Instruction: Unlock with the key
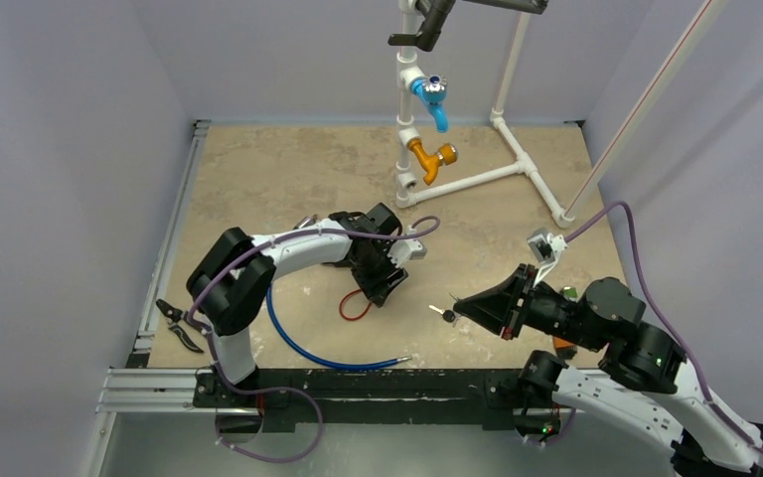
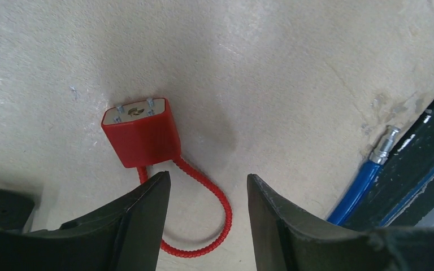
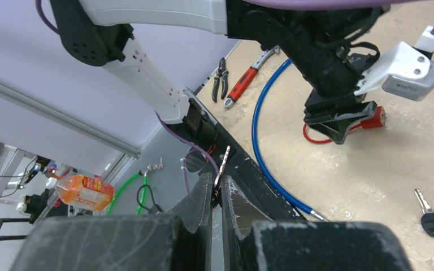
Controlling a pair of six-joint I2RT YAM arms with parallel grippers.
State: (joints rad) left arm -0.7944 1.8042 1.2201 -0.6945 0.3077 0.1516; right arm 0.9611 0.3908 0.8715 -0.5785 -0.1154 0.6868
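Right gripper (image 3: 217, 183): fingers are pressing together, pinching a thin metal strip, apparently the key (image 3: 224, 164), whose blade is sticking up past the tips.

Left gripper (image 2: 208, 180): dark fingers are standing spread with nothing between them, hovering just above the table (image 2: 294, 68).

Padlock (image 2: 142, 138): it is lying flat on the table just ahead of the left fingertips, not gripped by either arm.

Cable shackle (image 2: 219, 210): a red ribbed loop is curling from the lock body back under the gap between the left fingers.

Keyway face (image 2: 135, 111): the silvery end plate with its slot is facing away from the left gripper, at the far end of the body.

Long axis: it is running from the shackle end to the keyway face, slightly slanted in the left wrist view.

Nearer arm: the left is sitting right over the lock; the right, carrying the key, is well apart to the lock's right in the top view.

Deciding relation: the blade is probably needing to line up with that axis and meet the slot head-on.

Materials: the body is smooth, glossy red and boxy with rounded corners; the table is pale, mottled and stone-like.

Second key (image 3: 431, 217): black-headed, it is lying loose on the table near the right gripper.

Blue hose (image 2: 353, 189): smooth, with a metal end fitting, it is lying near the table's edge.
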